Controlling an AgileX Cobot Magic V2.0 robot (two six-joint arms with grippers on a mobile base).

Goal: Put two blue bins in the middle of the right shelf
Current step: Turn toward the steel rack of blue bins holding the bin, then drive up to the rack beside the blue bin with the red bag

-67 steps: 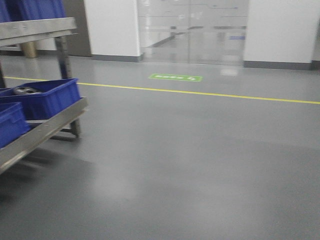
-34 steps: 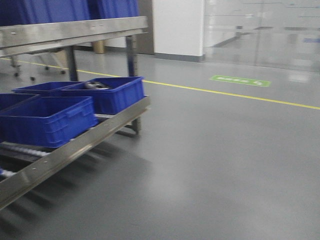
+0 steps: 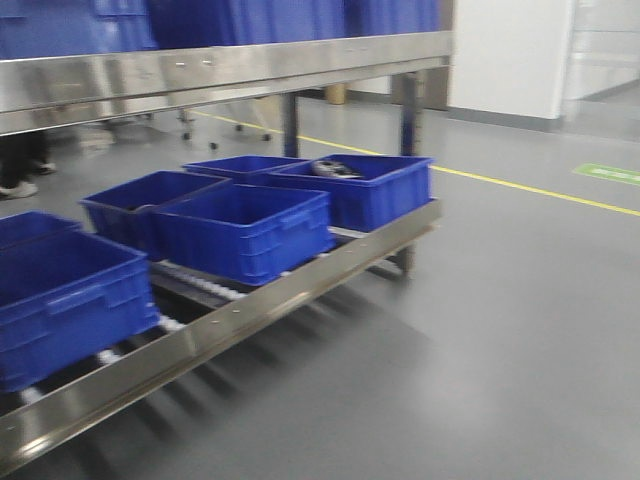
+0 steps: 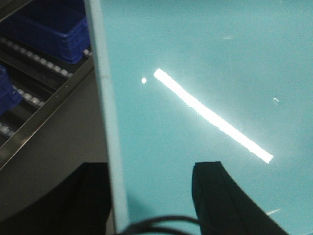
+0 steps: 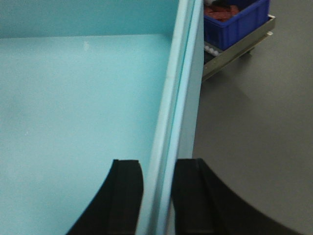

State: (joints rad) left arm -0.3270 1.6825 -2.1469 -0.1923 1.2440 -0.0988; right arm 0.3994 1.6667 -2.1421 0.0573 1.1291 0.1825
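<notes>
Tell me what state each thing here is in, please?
Teal bin: nothing seen inside, its wall between both tools' fingers.
Right tool: shut on the wall.
Left tool: open, astride the wall.
Far blue bin: holds dark parts.
Middle blue bin: looks empty.

Matte black jaws, curved, ridged edges; thin black cable (image 4: pixel 161 221).

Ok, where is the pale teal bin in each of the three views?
Front: not in it.
Left wrist: the pale teal bin fills the right side.
Right wrist: it fills the left side.
Shared landmark: the roller shelf, in all three.
</notes>
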